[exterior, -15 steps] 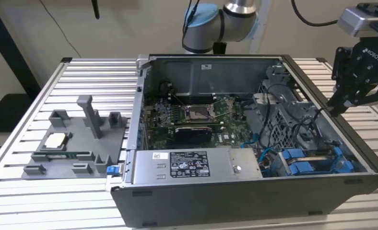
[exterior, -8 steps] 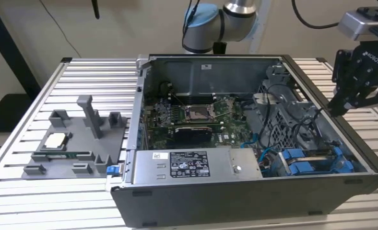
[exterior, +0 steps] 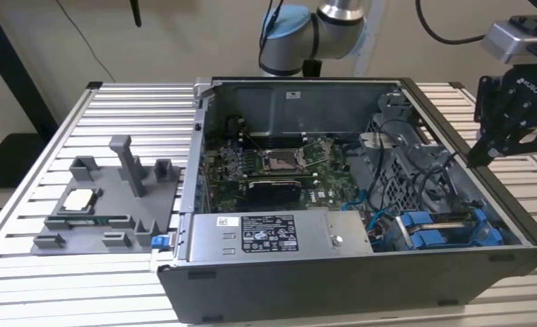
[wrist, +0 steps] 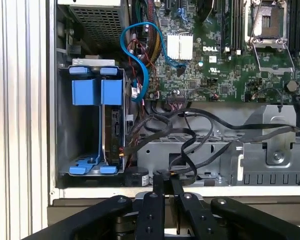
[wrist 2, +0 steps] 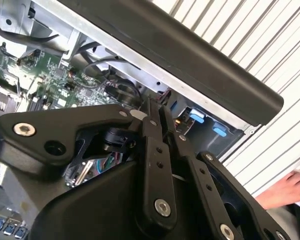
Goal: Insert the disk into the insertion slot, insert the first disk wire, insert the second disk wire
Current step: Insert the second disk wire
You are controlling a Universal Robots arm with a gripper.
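The disk (wrist: 110, 131) stands on edge in its blue carrier (wrist: 111, 91) inside the insertion slot (wrist: 80, 135), the drive bay at the case's corner. The same bay with blue carriers (exterior: 441, 230) sits at the front of the exterior view's right. Black wires (wrist: 190, 131) loop from beside the disk across a metal bracket; I cannot tell whether their ends are plugged in. A blue wire (wrist: 140, 55) curves from the board toward the bay. My gripper (exterior: 476, 158) hangs above the case's wall on the exterior view's right, nearly shut; in both wrist views its fingers (wrist: 162, 187) (wrist 2: 155, 120) are close together.
The open case's dark rim (wrist 2: 190, 55) passes just under the gripper. A grey power supply box with a label (exterior: 268, 235) lies at the case front, the motherboard (exterior: 278, 163) behind it. A grey fixture (exterior: 105, 204) stands on the slatted table. A person's hand (wrist 2: 285, 190) rests beside the case.
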